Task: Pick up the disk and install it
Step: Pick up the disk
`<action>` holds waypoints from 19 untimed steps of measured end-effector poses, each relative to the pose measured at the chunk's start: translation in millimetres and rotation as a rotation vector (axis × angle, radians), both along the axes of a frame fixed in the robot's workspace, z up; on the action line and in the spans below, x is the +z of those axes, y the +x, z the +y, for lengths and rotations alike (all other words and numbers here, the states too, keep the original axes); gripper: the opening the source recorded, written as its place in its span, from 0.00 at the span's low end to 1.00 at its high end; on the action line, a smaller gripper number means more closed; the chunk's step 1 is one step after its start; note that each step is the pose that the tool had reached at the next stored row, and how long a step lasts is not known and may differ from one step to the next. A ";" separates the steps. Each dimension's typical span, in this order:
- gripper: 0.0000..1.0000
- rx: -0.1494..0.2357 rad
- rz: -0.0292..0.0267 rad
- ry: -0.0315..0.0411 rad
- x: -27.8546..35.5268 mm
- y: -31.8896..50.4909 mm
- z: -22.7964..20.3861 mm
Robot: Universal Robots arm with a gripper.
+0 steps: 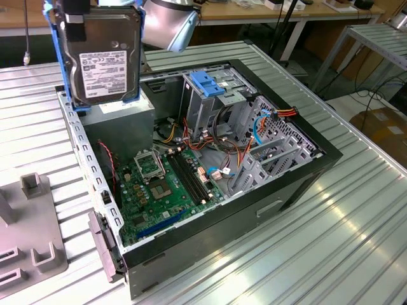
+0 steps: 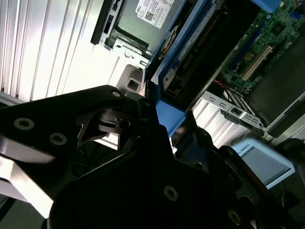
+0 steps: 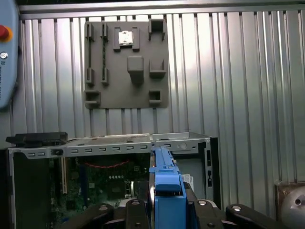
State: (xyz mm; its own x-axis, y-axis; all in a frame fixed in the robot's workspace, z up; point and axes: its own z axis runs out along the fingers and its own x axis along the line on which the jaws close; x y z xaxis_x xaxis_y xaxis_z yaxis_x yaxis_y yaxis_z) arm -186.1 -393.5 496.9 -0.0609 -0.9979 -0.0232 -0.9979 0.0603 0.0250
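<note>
The disk [image 1: 105, 57] is a dark grey hard drive with a white label in a bright blue carrier frame. It hangs upright in the air over the open computer case [image 1: 286, 190], above the case's corner at the exterior view's left. My gripper [image 1: 71, 19] is shut on the disk's upper end. In the first wrist view the disk [image 3: 167, 183] shows edge-on as a blue strip between my gripper's [image 3: 167, 210] black fingers, above the case rim [image 3: 119, 143]. In the second wrist view my gripper [image 2: 155, 117] clamps the blue frame of the disk [image 2: 209, 43].
Inside the case lie a green motherboard [image 1: 159, 190], a grey power supply [image 1: 121, 117], a metal drive cage with a light blue clip [image 1: 206, 82] and loose cables. A grey fixture plate [image 1: 32, 241] sits on the ribbed metal table at the exterior view's left.
</note>
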 end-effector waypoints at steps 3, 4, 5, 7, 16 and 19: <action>0.37 0.000 -0.0001 0.0001 -0.7 18.2 -2.2; 0.37 0.000 -0.0001 0.0000 -0.8 21.8 -3.1; 0.37 0.000 -0.0001 0.0000 -0.9 24.0 -3.9; 0.37 0.000 0.0000 0.0001 -1.3 31.9 -7.3; 0.37 0.000 -0.0002 0.0003 -3.4 58.3 -25.8; 0.37 0.000 -0.0001 0.0001 -4.9 71.7 -29.4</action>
